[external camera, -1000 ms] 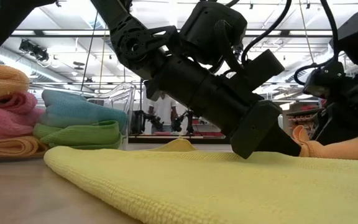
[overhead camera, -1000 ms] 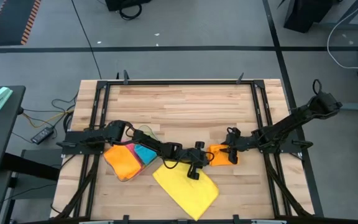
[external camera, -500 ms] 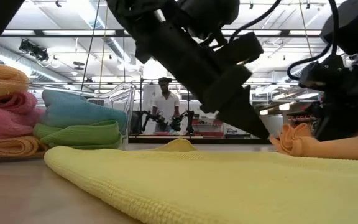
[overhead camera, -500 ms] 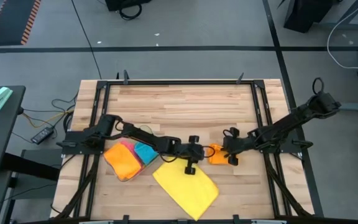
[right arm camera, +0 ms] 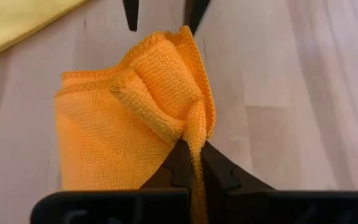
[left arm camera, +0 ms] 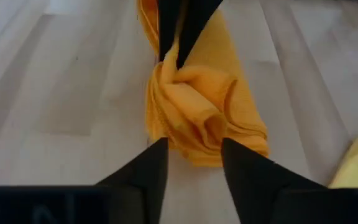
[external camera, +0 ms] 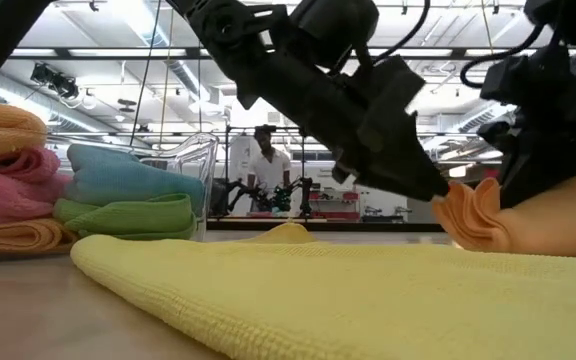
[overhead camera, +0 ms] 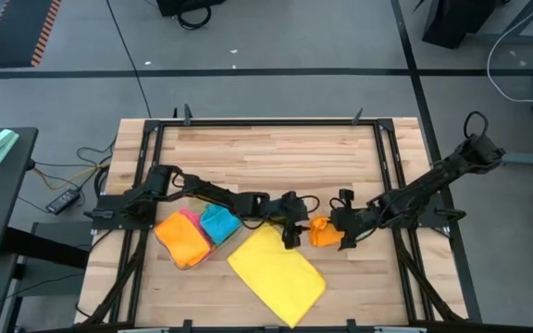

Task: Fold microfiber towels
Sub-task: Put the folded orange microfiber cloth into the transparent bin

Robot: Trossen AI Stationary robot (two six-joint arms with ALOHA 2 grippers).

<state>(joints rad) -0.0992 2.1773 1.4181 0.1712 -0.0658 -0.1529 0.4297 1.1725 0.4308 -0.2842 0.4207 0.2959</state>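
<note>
Wooden desk (overhead camera: 276, 157): yellow towel (overhead camera: 277, 278) flat at front edge; behind it bunched orange towel (overhead camera: 322, 232), right pincer (right arm camera: 190, 163) clamped shut on it, left pincer (left arm camera: 193, 163) parted, just short of it. Folded towel stack (overhead camera: 195, 234) left.

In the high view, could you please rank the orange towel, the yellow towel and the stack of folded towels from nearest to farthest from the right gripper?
1. Orange towel: pinched in the right gripper, mid-table.
2. Yellow towel: spread flat toward the front edge.
3. Stack of folded towels: on the table's left side.
</note>
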